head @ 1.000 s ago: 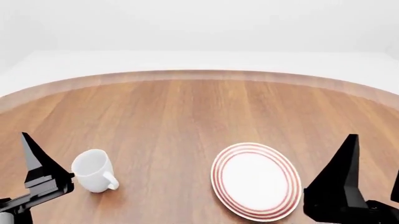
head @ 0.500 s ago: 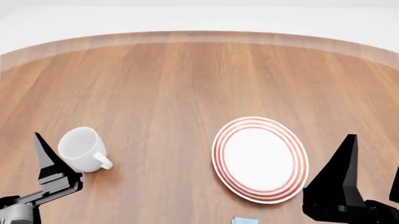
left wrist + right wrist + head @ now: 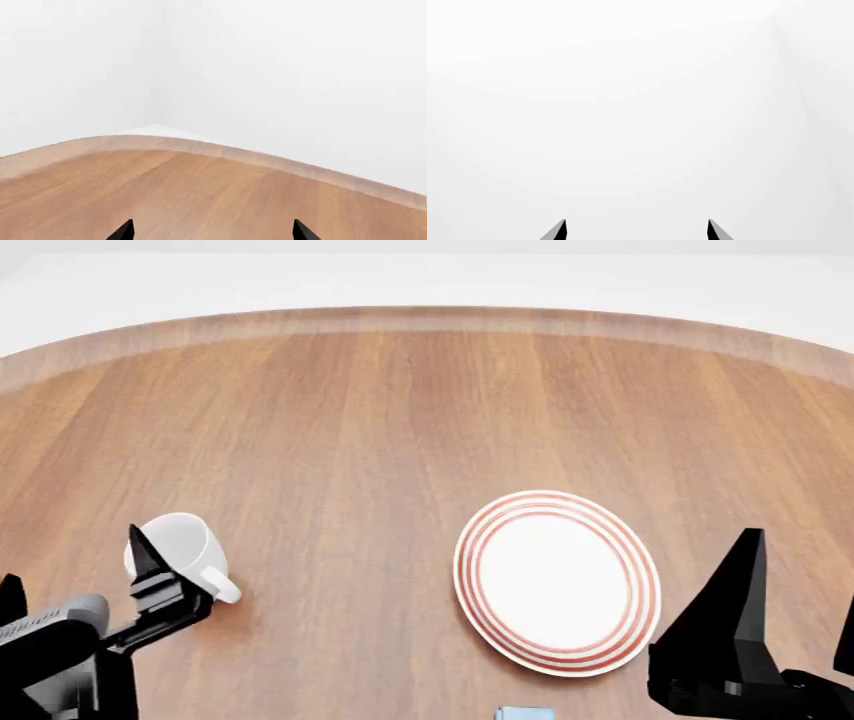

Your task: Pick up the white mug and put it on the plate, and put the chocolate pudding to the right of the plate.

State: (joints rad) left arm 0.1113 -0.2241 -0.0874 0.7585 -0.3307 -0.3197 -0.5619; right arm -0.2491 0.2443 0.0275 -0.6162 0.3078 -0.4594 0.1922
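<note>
The white mug [image 3: 187, 543] stands on the wooden table [image 3: 400, 410] at the near left, with its handle toward the plate. The red-ringed plate [image 3: 557, 582] lies empty at the near right. A corner of the light blue chocolate pudding box [image 3: 523, 713] shows at the bottom edge, in front of the plate. My left gripper [image 3: 74, 565] is open; one fingertip overlaps the mug's left side. It shows open and empty in the left wrist view [image 3: 211, 227]. My right gripper [image 3: 801, 580] is open and empty beside the plate's right, as its wrist view [image 3: 636, 225] shows.
The table's curved far edge [image 3: 427, 315] meets a white floor and walls. The left wrist view shows bare wood [image 3: 200, 190] and the table's rim. The right wrist view shows only white background.
The head view tilted down a second ago, bringing the pudding box's corner into view. Since then my left gripper has moved right, up to the mug. The right arm, mug and plate are unchanged.
</note>
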